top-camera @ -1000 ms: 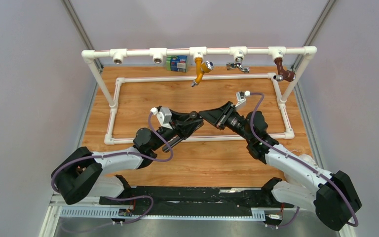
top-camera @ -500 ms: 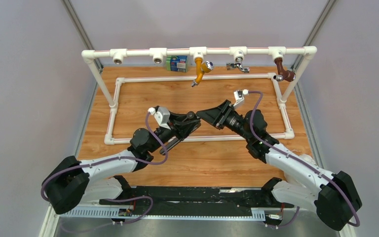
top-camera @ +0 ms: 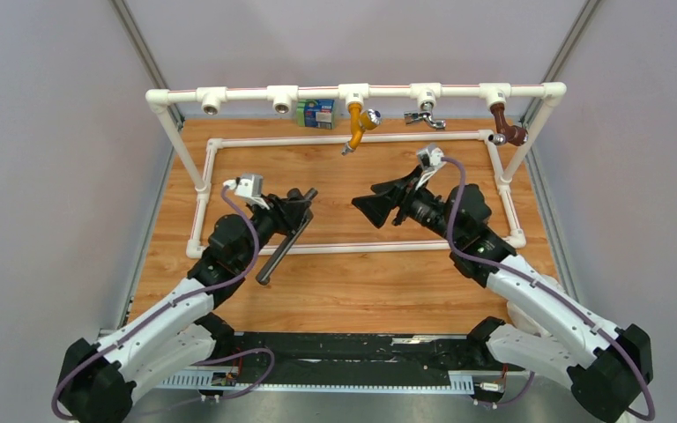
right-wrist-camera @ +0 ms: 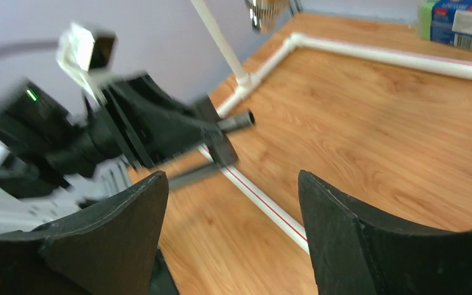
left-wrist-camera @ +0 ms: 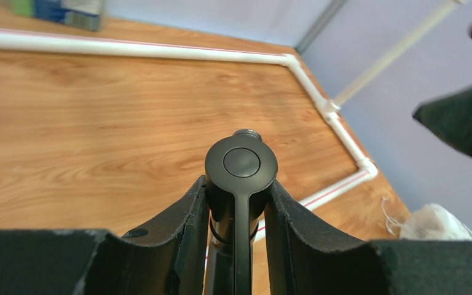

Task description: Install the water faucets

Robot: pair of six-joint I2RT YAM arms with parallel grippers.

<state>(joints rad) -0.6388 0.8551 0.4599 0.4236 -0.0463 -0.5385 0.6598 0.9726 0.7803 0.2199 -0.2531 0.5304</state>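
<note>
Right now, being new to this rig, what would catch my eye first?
The left gripper clamps a long black faucet, slanted over the table left of centre. The right gripper hangs open beside it. On the white pipe rail at the back hang an orange tap, a chrome tap and a brown tap.

The left gripper [left-wrist-camera: 239,198] has its two black fingers [left-wrist-camera: 187,215] pressed against either side of a dark faucet [left-wrist-camera: 241,163], whose round end cap sits at the centre of the frame. Behind it lies the wooden table [left-wrist-camera: 98,123]. A white pipe [left-wrist-camera: 160,50] runs along the top and bends down the right side, with a box [left-wrist-camera: 58,12] at the upper left.
</note>
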